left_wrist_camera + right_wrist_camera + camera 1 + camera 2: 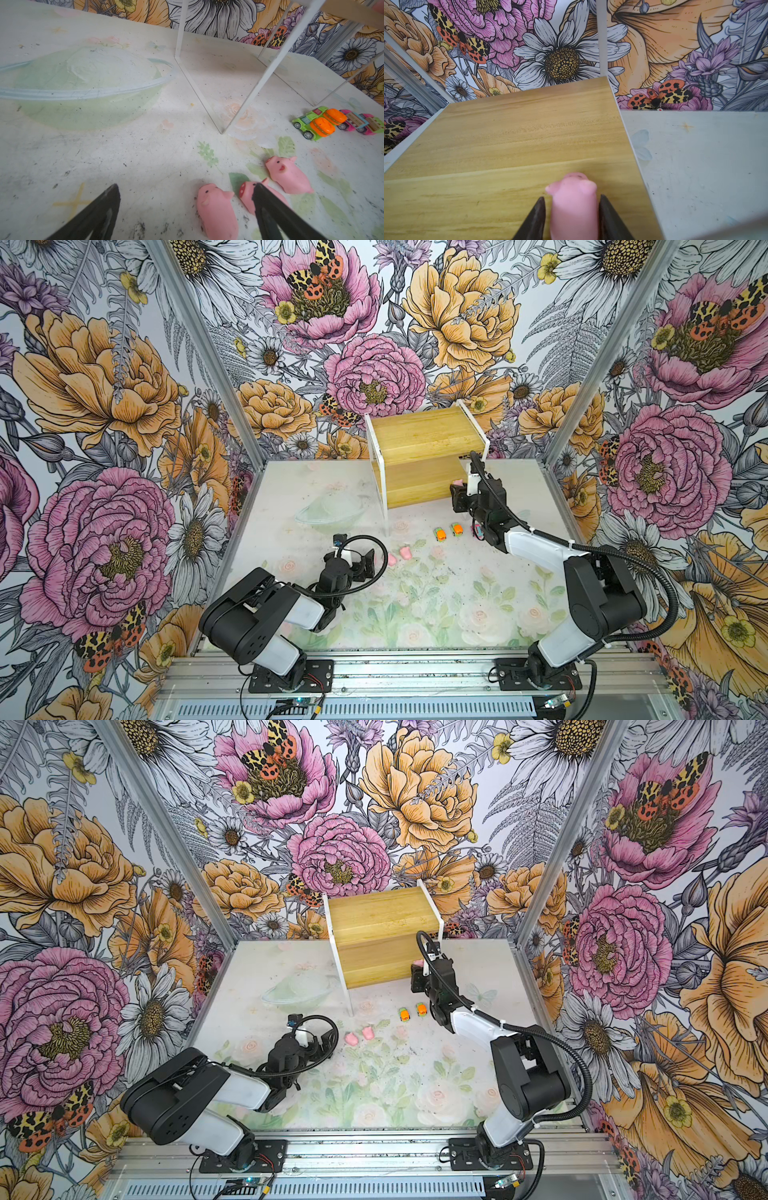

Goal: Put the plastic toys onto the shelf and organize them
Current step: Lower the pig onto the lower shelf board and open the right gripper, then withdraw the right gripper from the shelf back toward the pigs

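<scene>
The shelf [424, 435] stands at the back of the table, two bamboo boards in a white frame. A pink pig toy [574, 207] lies on its lower board [467, 199] near the right end. My right gripper [572, 197] is open around this pig, with a thin gap at each finger. Three more pink pigs [217, 209] [247, 192] [288, 176] lie on the table. My left gripper [186, 187] is open low over them, one pig between its fingers. Two orange-and-green cars [439, 534] [456, 529] and two pink cars [351, 122] [372, 124] sit in front of the shelf.
A pale green bowl-like shape [330, 510] lies left of the shelf. The shelf's thin white legs [239, 99] stand on the mat near the cars. Flowered walls and aluminium posts [582, 406] close in the table on three sides.
</scene>
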{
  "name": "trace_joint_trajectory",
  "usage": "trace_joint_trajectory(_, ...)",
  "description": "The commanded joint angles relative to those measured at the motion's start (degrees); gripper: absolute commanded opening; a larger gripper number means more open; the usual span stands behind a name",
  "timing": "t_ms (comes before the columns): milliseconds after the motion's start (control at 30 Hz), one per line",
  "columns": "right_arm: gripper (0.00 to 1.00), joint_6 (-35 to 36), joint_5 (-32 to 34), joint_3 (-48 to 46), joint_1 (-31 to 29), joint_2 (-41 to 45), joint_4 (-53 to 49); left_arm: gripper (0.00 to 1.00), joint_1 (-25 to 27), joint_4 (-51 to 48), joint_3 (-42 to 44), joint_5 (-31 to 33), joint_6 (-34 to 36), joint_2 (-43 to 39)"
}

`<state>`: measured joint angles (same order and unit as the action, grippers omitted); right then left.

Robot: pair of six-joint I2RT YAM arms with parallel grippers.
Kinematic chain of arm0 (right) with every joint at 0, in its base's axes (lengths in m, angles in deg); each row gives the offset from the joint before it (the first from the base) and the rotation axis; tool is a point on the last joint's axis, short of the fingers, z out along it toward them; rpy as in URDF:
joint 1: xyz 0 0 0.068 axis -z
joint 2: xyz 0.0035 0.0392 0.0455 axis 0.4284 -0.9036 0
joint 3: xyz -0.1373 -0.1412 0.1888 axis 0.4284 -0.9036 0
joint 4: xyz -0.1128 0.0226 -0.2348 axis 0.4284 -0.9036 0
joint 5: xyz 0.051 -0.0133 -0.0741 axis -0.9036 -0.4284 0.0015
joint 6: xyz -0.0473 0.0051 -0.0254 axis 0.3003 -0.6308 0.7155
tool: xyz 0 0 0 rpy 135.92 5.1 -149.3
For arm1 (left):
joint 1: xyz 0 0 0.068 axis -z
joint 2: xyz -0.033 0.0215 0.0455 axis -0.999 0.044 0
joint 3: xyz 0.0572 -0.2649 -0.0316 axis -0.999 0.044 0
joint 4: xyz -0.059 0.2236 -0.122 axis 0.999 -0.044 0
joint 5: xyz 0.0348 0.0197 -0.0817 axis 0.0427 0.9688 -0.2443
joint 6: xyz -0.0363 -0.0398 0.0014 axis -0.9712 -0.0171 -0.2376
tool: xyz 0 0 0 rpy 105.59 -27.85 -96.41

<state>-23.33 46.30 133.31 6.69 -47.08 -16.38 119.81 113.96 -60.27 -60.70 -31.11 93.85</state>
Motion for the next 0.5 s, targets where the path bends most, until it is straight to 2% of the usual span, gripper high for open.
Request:
trace_joint_trajectory(0, 0.49, 0.07, 2.04, -1.79, 0.04, 0.12, -0.20, 0.99, -0.68, 1.27, 0.32, -1.39, 0.41, -0.85)
trace_joint_trajectory(100, 0.54, 0.21, 1.99, -2.29, 0.09, 1.21, -0.30, 0.99, -0.70, 1.23, 0.35, -1.39, 0.39, -0.87)
trace_joint_trajectory(467, 0.61, 0.22, -1.01, -5.10, -0.78, 9.14, -5.06, 0.99, -0.92, 1.14, 0.26, -1.68, 0.20, -0.85)
